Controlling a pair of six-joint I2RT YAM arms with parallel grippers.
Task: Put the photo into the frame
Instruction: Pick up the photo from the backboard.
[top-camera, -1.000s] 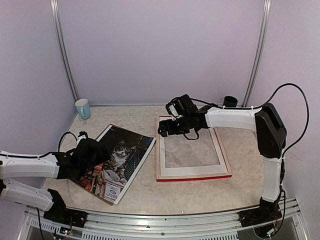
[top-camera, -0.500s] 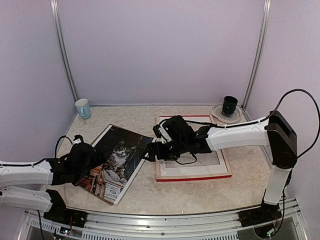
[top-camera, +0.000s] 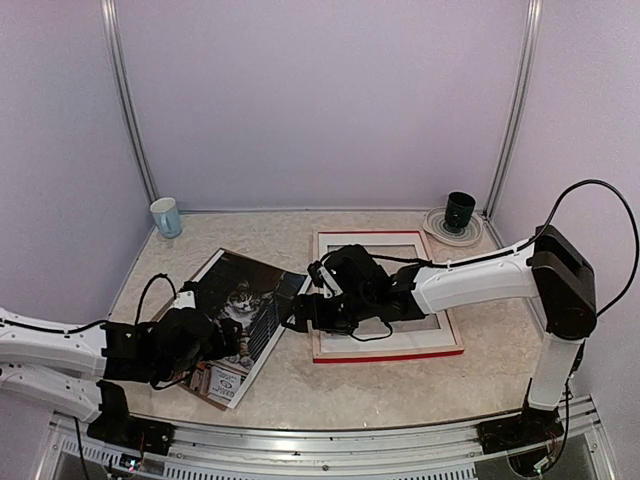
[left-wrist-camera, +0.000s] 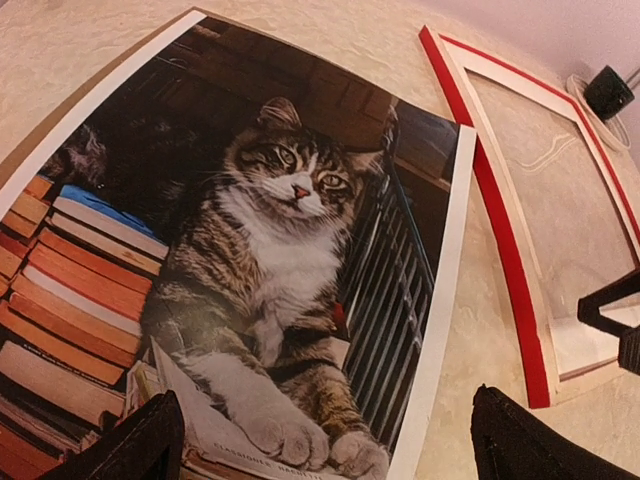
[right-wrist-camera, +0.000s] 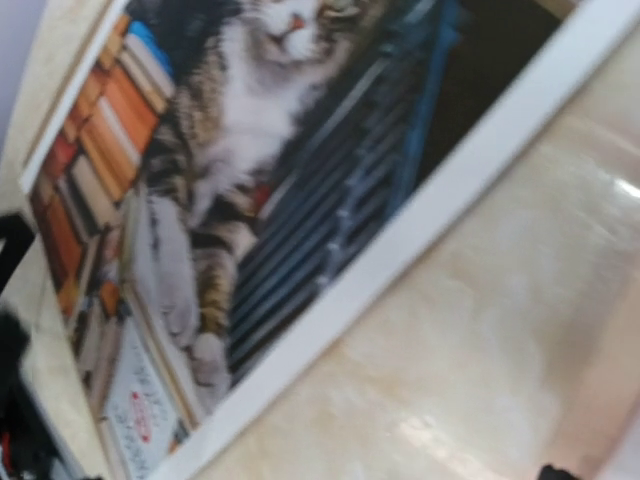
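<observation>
Left of the thin red rectangular picture frame (top-camera: 390, 353), the glossy cat-and-books photo (top-camera: 250, 300) lies flat on the tabletop (top-camera: 400, 392). The left end effector (top-camera: 222, 338) and right end effector (top-camera: 296, 316) hover open at its edges, gripping nothing. Pickup seems in hand, and pinching an edge likely comes next.

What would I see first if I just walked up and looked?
The big cat photo, lying at the left of the table: a tabby among stacks of colourful books. Beside it, on the right, lies the red frame with no picture in it. The open right gripper hovers between them.
</observation>
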